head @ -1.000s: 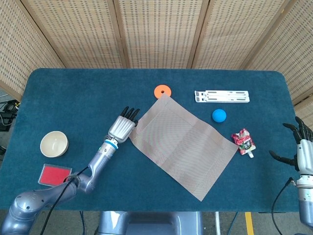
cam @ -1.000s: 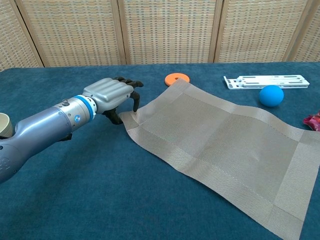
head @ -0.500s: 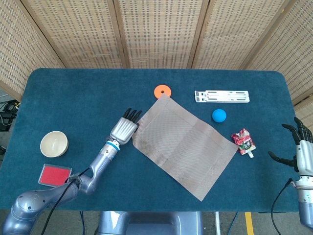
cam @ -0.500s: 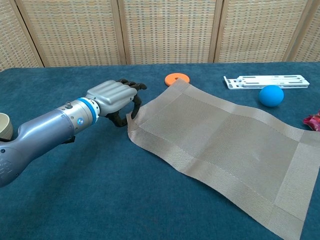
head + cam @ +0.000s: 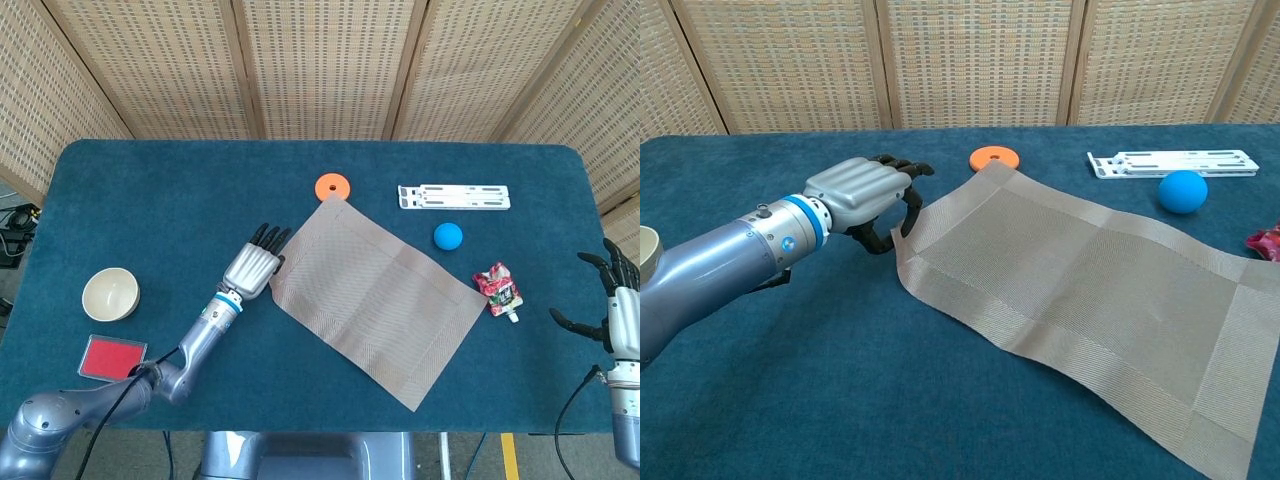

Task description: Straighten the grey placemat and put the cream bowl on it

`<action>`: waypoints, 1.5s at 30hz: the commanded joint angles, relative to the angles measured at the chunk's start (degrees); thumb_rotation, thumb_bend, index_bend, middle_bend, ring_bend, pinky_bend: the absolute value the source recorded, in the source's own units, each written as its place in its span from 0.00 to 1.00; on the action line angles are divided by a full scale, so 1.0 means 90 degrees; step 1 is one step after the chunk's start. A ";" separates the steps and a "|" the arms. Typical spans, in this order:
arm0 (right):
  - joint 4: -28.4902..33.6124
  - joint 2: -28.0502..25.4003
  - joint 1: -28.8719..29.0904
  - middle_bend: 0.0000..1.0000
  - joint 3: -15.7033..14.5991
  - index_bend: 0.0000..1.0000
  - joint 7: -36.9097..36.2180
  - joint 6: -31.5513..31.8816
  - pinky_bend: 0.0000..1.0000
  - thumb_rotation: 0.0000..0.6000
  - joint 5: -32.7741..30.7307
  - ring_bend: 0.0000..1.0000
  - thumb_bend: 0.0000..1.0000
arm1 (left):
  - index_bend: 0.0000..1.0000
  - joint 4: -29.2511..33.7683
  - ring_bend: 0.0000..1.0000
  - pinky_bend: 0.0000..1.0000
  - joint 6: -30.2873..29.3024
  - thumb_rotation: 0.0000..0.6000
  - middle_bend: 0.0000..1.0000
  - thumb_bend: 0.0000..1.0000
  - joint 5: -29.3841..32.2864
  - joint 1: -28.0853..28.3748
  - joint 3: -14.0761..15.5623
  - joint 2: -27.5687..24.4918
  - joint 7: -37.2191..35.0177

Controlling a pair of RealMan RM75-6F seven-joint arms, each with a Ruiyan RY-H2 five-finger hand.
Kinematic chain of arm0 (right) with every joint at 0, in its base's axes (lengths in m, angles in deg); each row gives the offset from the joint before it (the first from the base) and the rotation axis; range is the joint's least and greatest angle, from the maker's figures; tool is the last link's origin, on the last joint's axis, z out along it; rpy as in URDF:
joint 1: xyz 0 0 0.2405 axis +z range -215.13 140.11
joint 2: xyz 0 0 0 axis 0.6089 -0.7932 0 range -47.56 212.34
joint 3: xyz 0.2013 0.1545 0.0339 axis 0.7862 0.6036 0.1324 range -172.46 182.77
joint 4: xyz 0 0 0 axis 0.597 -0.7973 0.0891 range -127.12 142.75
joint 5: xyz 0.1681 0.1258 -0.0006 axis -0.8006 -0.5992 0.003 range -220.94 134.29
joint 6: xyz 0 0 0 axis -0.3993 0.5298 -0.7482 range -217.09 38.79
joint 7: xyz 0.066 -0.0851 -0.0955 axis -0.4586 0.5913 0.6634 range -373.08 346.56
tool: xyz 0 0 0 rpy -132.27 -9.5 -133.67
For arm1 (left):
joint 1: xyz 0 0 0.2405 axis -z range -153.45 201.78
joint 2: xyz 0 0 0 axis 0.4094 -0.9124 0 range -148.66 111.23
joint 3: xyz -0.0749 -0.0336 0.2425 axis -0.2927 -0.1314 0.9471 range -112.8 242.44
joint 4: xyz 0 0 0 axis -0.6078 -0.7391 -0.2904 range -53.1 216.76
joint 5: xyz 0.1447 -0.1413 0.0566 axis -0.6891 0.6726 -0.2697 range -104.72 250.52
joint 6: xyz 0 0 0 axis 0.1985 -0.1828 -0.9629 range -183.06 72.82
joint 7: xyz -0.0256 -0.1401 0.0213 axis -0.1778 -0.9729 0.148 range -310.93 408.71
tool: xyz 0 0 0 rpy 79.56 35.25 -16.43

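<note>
well, nearest us the left hand (image 5: pixel 862 195) pinches the lifted near-left corner of the grey placemat (image 5: pixel 375 298) (it lies askew on the table (image 5: pixel 160 190)). the cream bowl (image 5: pixel 110 294) sits well off to the left, beside a red pad (image 5: pixel 112 357). the right hand (image 5: pixel 612 302) hangs spread at the table's right edge. farther back lies an orange disc (image 5: pixel 332 186).

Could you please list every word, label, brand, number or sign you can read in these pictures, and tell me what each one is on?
None can be read.
The red-and-white snack packet carries some print, but it is too small and blurred to make out.
The grey placemat, cream bowl, orange disc, blue ball, white rack and red pad show no lettering.
</note>
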 commanded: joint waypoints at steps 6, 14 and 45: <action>0.0109 -0.0053 -0.0041 0.00 -0.0024 0.23 -0.0017 0.0093 0.00 1.00 0.0092 0.00 0.29 | 0.74 0.2286 0.00 0.00 -0.0640 1.00 0.00 0.48 -0.0336 -0.0715 0.0733 -0.1176 0.0790; 0.0237 -0.0079 -0.0074 0.00 -0.0098 0.23 0.0016 0.0180 0.00 1.00 0.0237 0.00 0.29 | 0.75 0.3385 0.00 0.00 -0.1024 1.00 0.00 0.48 -0.0696 -0.1176 0.1312 -0.1784 0.1059; 0.0476 -0.0164 -0.0145 0.00 -0.0209 0.23 0.0106 0.0372 0.00 1.00 0.0438 0.00 0.29 | 0.73 0.4449 0.00 0.00 -0.0950 1.00 0.00 0.48 -0.1814 -0.1855 0.2260 -0.2016 0.1057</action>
